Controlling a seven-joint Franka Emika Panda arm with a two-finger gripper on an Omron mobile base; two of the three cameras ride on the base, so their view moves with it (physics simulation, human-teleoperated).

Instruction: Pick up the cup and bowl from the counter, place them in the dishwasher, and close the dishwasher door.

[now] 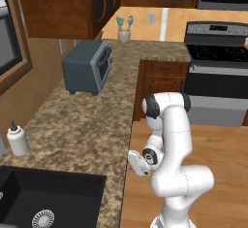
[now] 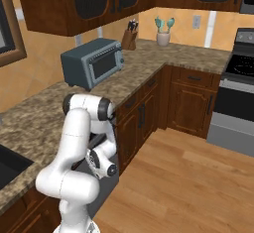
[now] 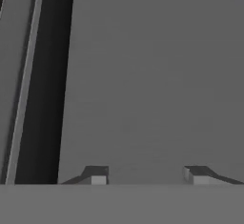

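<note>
My gripper (image 3: 145, 175) is open, its two fingertips apart with nothing between them. It points straight at the flat grey dishwasher door (image 3: 152, 75), very close to it. A dark gap (image 3: 50, 75) runs along the door's left side in the hand view. In the base views my arm is folded low beside the edge of the speckled granite counter (image 1: 82, 125), and its hand is down against the grey door (image 2: 106, 195) under the counter (image 2: 44, 103). The cup and the bowl are out of view.
A blue-grey toaster oven (image 1: 87, 67) stands on the counter. A white soap bottle (image 1: 17, 139) sits by the black sink (image 1: 48, 198). The oven range (image 1: 218, 76) stands at the far right, and open wooden floor (image 2: 188, 177) lies to my right.
</note>
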